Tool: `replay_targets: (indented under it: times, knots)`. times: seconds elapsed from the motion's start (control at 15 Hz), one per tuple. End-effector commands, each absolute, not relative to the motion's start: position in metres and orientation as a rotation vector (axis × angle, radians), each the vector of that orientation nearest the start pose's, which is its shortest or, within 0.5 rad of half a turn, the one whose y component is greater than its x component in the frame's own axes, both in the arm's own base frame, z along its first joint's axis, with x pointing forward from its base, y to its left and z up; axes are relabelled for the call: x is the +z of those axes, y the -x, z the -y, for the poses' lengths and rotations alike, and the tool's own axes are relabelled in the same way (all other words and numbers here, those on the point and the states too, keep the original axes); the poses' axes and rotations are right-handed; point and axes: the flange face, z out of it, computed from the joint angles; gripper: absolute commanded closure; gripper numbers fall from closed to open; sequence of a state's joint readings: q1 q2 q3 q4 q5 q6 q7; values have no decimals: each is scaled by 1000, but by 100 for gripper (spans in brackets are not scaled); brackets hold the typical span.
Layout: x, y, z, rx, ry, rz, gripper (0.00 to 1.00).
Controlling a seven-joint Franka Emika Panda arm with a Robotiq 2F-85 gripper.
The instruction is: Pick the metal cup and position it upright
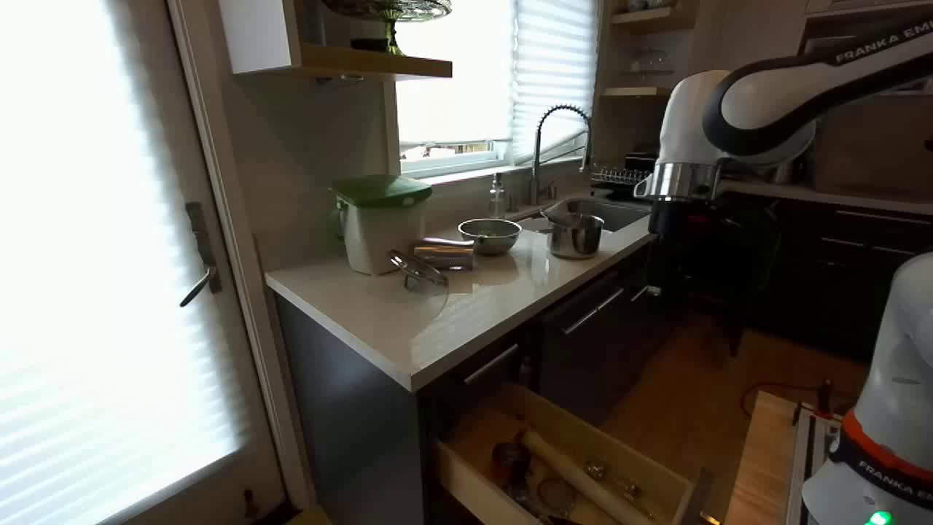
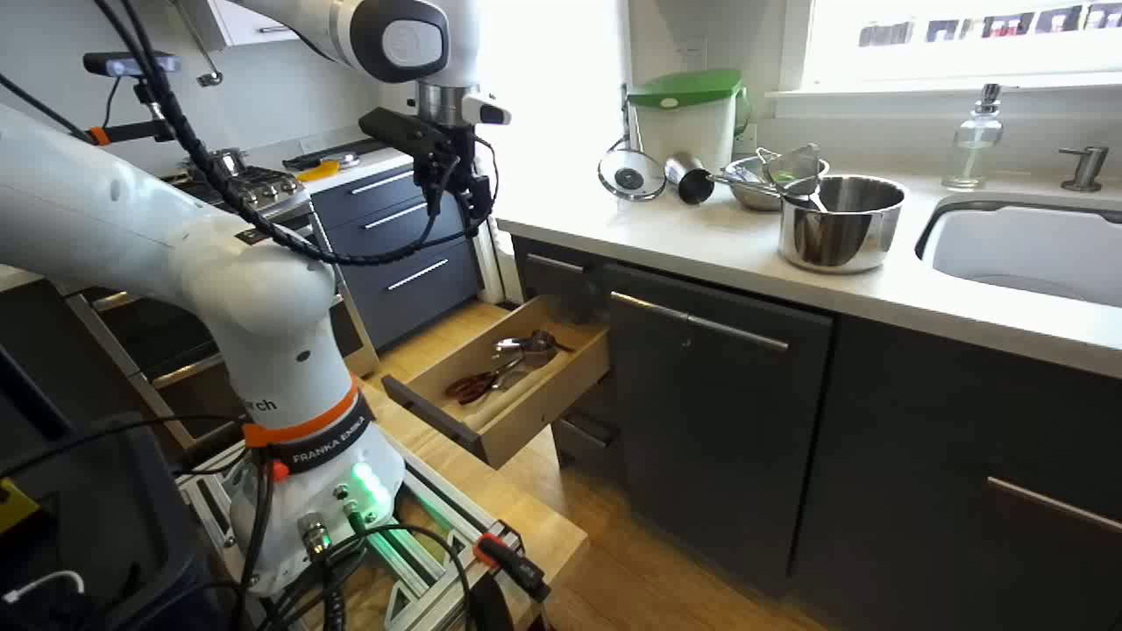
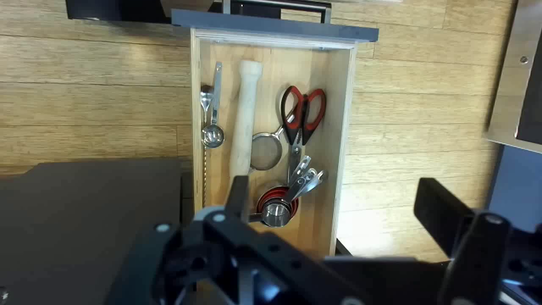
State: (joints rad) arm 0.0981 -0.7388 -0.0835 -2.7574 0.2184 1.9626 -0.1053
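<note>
The metal cup (image 1: pixel 444 254) lies on its side on the counter (image 1: pixel 350 306), in front of the green-lidded tub. In an exterior view its dark open mouth shows at the lower right end of the metal cup (image 2: pixel 690 178). It is out of view in the wrist view. My gripper (image 2: pixel 478 209) hangs pointing down in the air, apart from the cup and short of the counter. In the wrist view the fingers of the gripper (image 3: pixel 333 190) are wide apart with nothing between them, above the open drawer and floor.
A glass lid (image 2: pixel 631 175) leans beside the cup near the white tub (image 2: pixel 688 127). A metal bowl (image 1: pixel 490 237) and a steel pot (image 2: pixel 841 223) stand farther along the counter. Below, an open drawer (image 3: pixel 345 127) holds scissors (image 3: pixel 301 112), measuring cups (image 3: pixel 277 212) and a wooden roller (image 3: pixel 245 118).
</note>
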Motion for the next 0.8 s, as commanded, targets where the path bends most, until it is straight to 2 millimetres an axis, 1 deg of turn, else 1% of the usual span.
replay_targets:
  times: [0.0, 0.2, 0.4, 0.47, 0.53, 0.73]
  knots:
    - [418, -311, -21, 85, 2882, 77, 0]
    - [412, -310, -21, 107, 2882, 75, 0]
    - [411, -310, -21, 109, 2882, 75, 0]
    - [414, -311, -23, 90, 2897, -6, 0]
    - [419, -318, -18, 23, 2906, -141, 0]
    - [431, -333, 15, -70, 2878, -352, 0]
